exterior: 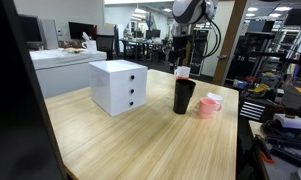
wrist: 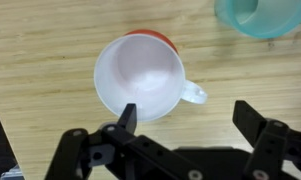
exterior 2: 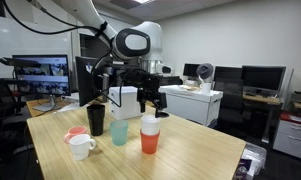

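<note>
- Your pincer [wrist: 187,120] stands wide open and holds nothing. In the wrist view its two fingers [wrist: 127,117] frame the near edge of the picture, and the arm behind them is cut off.
- Right under it sits the orange cup [wrist: 140,75], with a white one inside that has a small handle on its right.
- The left finger overlaps the cup's rim in the wrist view, and you cannot tell from there whether they touch. In an exterior view the pincer [exterior 2: 150,104] hangs just above the cup [exterior 2: 150,138].
- That cup is not one piece but a white one set in an orange one.
- The teal cup [exterior 2: 119,133] stands just left of it. The wrist view cuts it off at the far right corner [wrist: 260,15].
- Further left is the black cup [exterior 2: 96,120]. From the opposite side it [exterior: 183,97] hides nearly all of the orange cup.
- A pale mug [exterior 2: 82,147] sits near the table's [exterior: 140,140] edge.
- The white drawer box [exterior: 118,87] stands well apart.
</note>
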You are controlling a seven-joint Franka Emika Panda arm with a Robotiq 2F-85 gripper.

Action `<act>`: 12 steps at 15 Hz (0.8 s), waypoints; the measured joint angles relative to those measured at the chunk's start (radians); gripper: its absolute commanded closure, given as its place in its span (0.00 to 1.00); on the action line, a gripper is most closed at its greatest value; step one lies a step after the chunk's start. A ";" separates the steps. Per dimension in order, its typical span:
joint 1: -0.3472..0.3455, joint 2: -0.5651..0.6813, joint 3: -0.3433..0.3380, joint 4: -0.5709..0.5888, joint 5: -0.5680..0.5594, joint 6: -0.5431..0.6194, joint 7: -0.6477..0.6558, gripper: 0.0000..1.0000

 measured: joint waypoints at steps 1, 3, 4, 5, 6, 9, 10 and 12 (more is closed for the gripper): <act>0.000 0.000 0.003 0.001 -0.001 0.000 0.000 0.00; 0.001 -0.002 0.013 0.006 -0.003 0.000 0.000 0.00; 0.007 -0.004 0.015 0.007 -0.025 0.000 0.010 0.00; 0.011 -0.005 0.017 0.007 -0.040 0.000 0.013 0.00; 0.018 -0.006 0.019 0.007 -0.061 0.000 0.020 0.00; 0.031 -0.006 0.020 0.006 -0.109 -0.002 0.046 0.00; 0.034 -0.006 0.019 0.005 -0.125 -0.006 0.056 0.00; 0.036 -0.009 0.018 0.005 -0.158 -0.031 0.089 0.00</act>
